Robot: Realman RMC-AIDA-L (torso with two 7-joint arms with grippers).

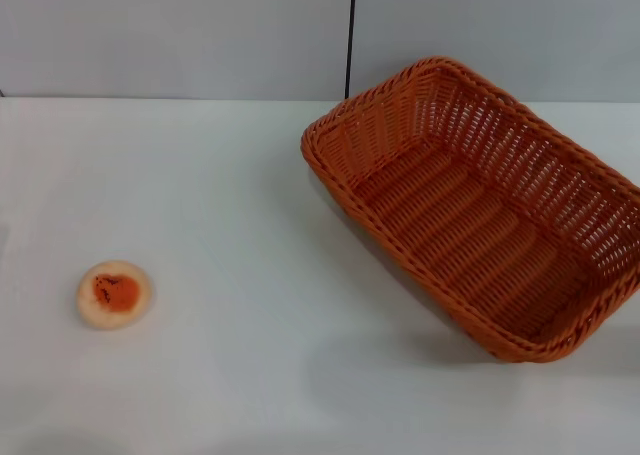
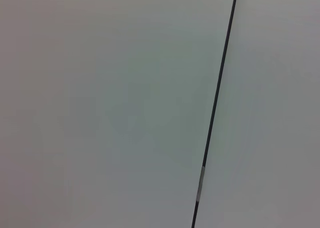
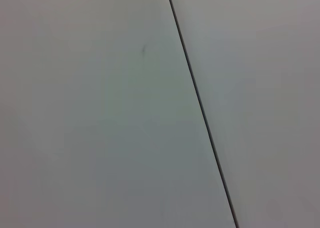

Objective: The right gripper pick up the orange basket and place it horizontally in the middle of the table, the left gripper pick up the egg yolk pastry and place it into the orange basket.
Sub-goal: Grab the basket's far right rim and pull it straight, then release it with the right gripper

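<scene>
Pastry left; basket right

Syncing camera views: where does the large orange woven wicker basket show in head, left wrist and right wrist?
Head view: the large orange woven wicker basket sits at the right on the white table, set diagonally, empty.
Left wrist view: not in it; only pale wall.
Right wrist view: not in it; only pale wall.
Shared landmark: the thin dark vertical wall seam, behind the basket in the head view, crosses both wrist views.
</scene>
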